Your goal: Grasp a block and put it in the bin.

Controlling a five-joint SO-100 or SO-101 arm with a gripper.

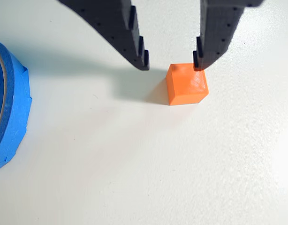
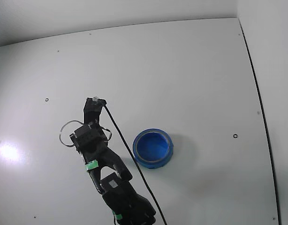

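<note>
The block [image 1: 187, 84] is a small orange-red cube lying on the white table in the wrist view. My gripper [image 1: 171, 64] is open and low over it. The right fingertip [image 1: 200, 58] is at the cube's far right corner, and the left fingertip [image 1: 141, 58] stands clear to the cube's left. The bin, a round blue bowl [image 1: 12, 93], is at the left edge of the wrist view. In the fixed view the bowl [image 2: 153, 148] sits right of the arm. My gripper [image 2: 94, 104] points away from it there, and the cube is hidden under it.
The white table [image 2: 191, 70] stretches around the arm. Its right edge runs down the right side of the fixed view. A black cable [image 2: 130, 150] runs along the arm, close to the bowl's left side.
</note>
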